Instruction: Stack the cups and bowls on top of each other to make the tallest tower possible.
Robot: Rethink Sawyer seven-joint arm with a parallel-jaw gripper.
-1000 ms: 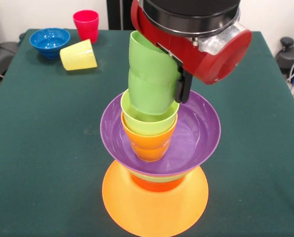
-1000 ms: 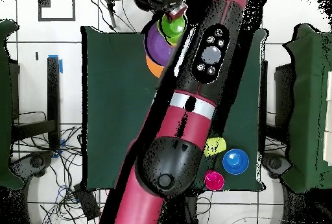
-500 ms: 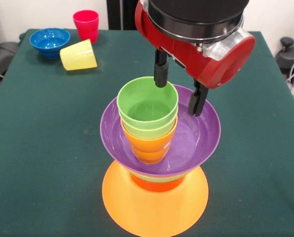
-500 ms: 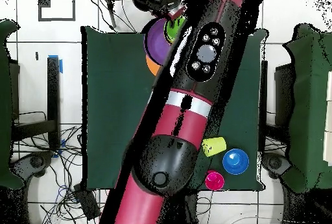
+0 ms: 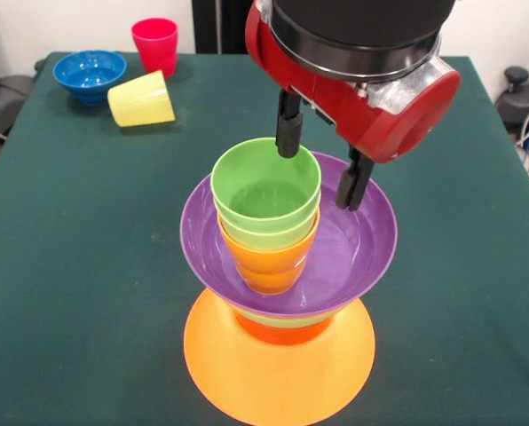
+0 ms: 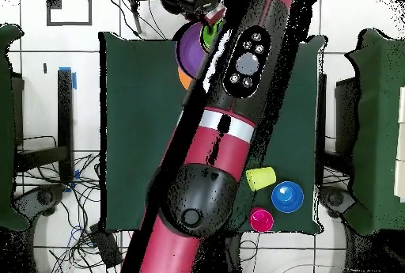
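Note:
The tower stands near the table's front: an upturned large orange bowl (image 5: 279, 377) as base, a red-orange bowl (image 5: 282, 332) and a sliver of green bowl above it, then the purple bowl (image 5: 364, 238) upright. Inside the purple bowl three cups are nested: orange (image 5: 269, 264), lime green (image 5: 272, 232) and green (image 5: 264, 188) on top. My gripper (image 5: 319, 161) hangs open just behind and right of the green cup, one finger (image 5: 288, 133) by its far rim, the other (image 5: 351, 185) over the purple bowl, holding nothing. In the overhead view the arm hides most of the tower; the purple bowl (image 6: 191, 47) shows.
A pale yellow cup (image 5: 142, 98) lies on its side at the far left, next to a blue bowl (image 5: 90, 73) and an upright red cup (image 5: 155, 43). Overhead they show as yellow cup (image 6: 260, 178), blue bowl (image 6: 287, 197) and red cup (image 6: 262, 220).
A second ago my gripper held the green cup tilted above the stack. It has opened, and the cup now sits nested upright in the lime green cup.

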